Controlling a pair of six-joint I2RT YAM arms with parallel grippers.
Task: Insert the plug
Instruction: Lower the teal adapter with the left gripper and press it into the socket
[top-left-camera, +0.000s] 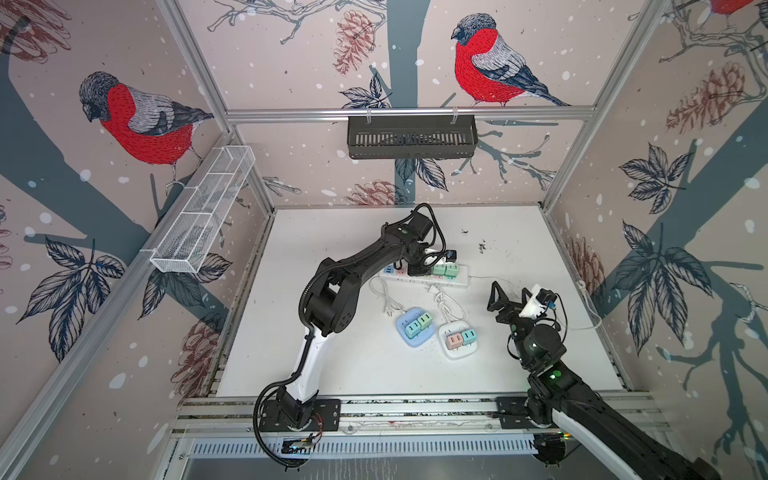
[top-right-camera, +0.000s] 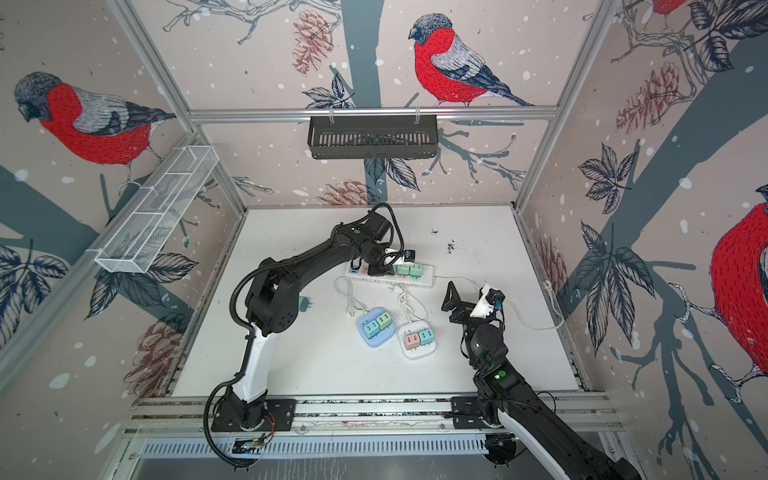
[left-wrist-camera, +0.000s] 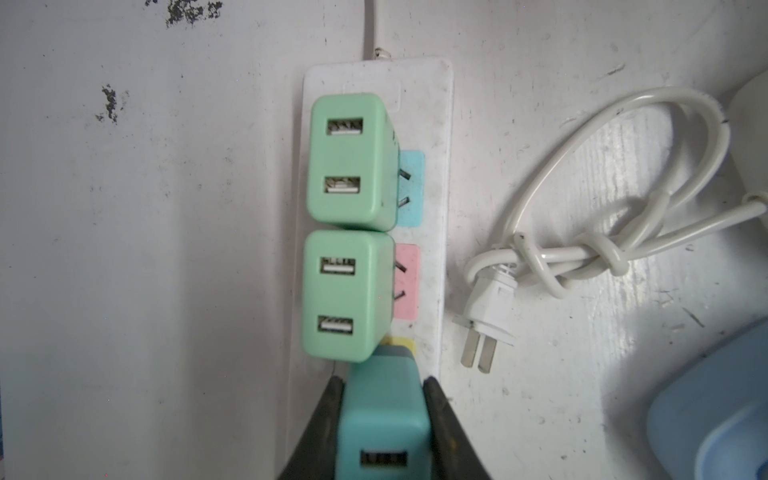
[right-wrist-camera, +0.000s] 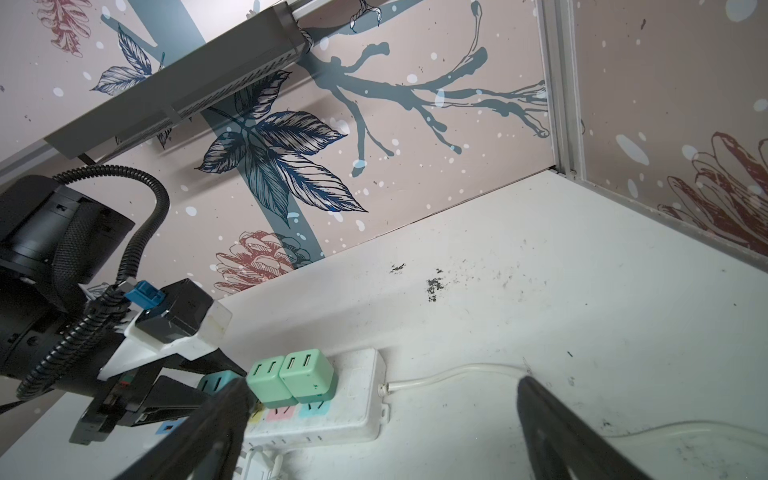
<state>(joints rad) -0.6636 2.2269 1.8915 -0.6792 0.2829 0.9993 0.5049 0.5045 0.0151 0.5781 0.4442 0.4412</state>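
A white power strip (top-left-camera: 457, 281) (left-wrist-camera: 432, 124) lies at the back of the table. Two green plugs (left-wrist-camera: 353, 162) (left-wrist-camera: 347, 295) stand in its blue and pink sockets. My left gripper (left-wrist-camera: 383, 380) (top-left-camera: 419, 271) is shut on a teal plug (left-wrist-camera: 382, 419) (right-wrist-camera: 216, 380), which sits over the yellow socket (left-wrist-camera: 405, 345) right next to the nearer green plug. Its prongs are hidden. My right gripper (top-left-camera: 510, 297) (right-wrist-camera: 380, 392) hovers open and empty to the right of the strip, with its fingers (right-wrist-camera: 540, 415) wide apart.
A blue hub (top-left-camera: 413, 328) and a white hub (top-left-camera: 459, 340), each carrying two plugs, lie in front of the strip. Their coiled white cords (top-left-camera: 384, 297) (left-wrist-camera: 582, 249) lie between. The strip's cable (top-left-camera: 582, 324) runs off to the right. A black basket (top-left-camera: 411, 137) hangs on the back wall.
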